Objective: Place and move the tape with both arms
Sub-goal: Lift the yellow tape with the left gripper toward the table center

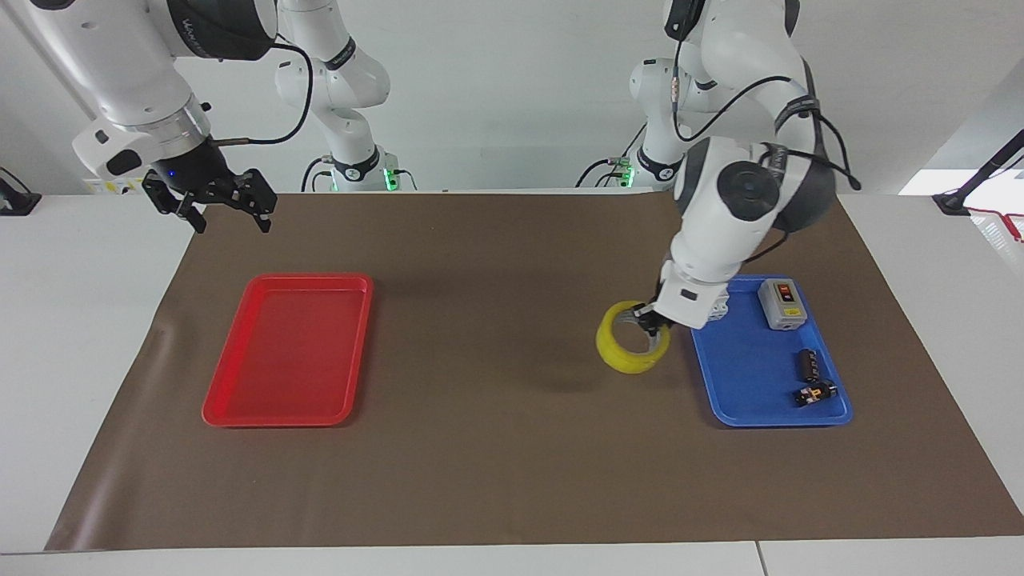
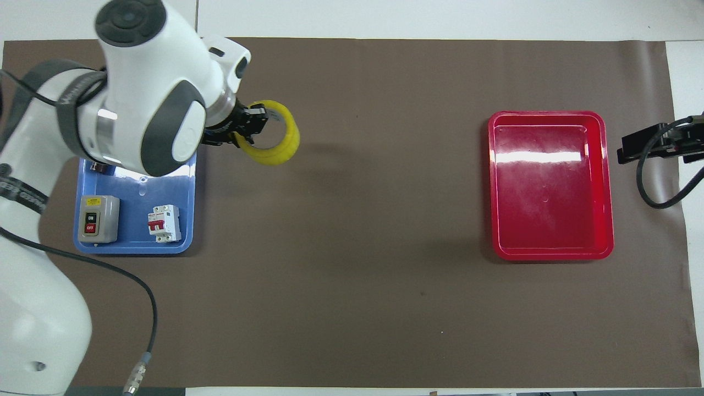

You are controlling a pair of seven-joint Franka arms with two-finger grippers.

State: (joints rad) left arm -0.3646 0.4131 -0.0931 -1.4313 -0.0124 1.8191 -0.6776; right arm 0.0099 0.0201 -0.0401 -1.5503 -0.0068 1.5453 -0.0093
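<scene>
The yellow tape (image 1: 630, 348) (image 2: 278, 142) hangs tilted in the air over the brown mat, just off the blue tray's (image 1: 752, 392) (image 2: 132, 234) inner edge. My left gripper (image 1: 650, 323) (image 2: 248, 125) is shut on the roll's rim, one finger inside the core. My right gripper (image 1: 230, 206) hovers open and empty over the mat's edge at the right arm's end, beside the red tray (image 1: 288, 348) (image 2: 550, 184), and waits. In the overhead view only its black body (image 2: 654, 144) shows at the edge.
The blue tray holds a grey on/off switch box (image 1: 782, 304) (image 2: 98, 219), a white-and-red circuit breaker (image 2: 164, 224) and small dark parts (image 1: 812, 376). The red tray holds nothing. Brown mat (image 1: 496, 448) covers the table. The bases of my two arms stand at the robots' end.
</scene>
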